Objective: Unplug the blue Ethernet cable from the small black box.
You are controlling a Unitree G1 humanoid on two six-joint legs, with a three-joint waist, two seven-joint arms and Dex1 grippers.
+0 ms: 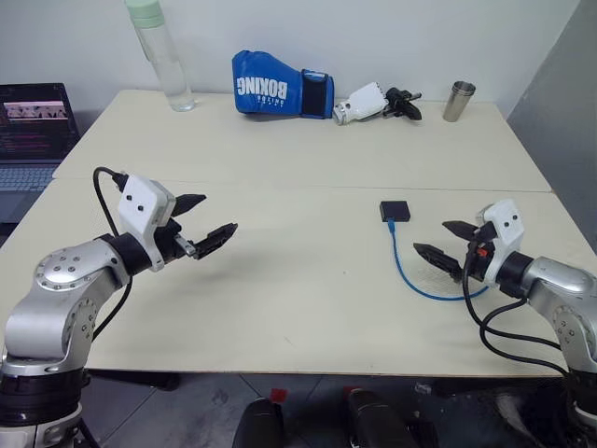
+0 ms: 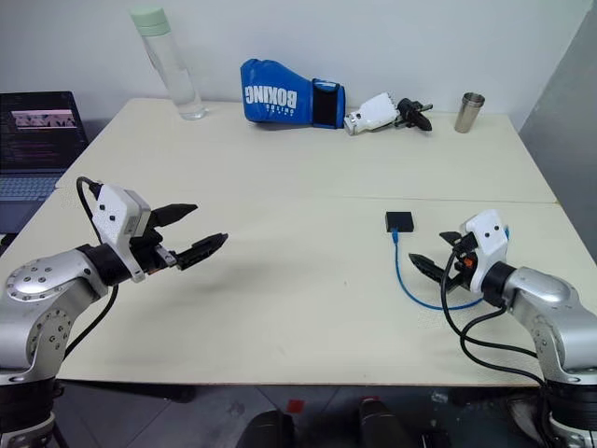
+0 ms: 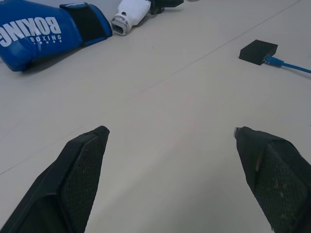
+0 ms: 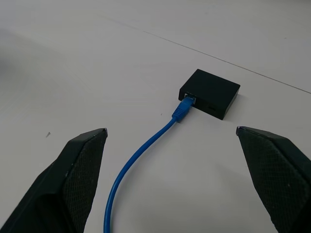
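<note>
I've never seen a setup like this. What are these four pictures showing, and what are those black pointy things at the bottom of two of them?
It is a humanoid robot with two arms, seen through its own cameras. Two pictures come from its head, looking down over a pale beige table. The other two come from cameras on its wrists, so the black pointy things are its own fingers.

The left hand and right hand are both open and hold nothing.

Near the right hand lies a small flat black box with a thin blue Ethernet cable plugged into it. Along the far edge lie a blue boxing glove, a clear water bottle with a green cap, a metal cup and a spare white-and-black gripper. An open laptop sits beside the table.
</note>
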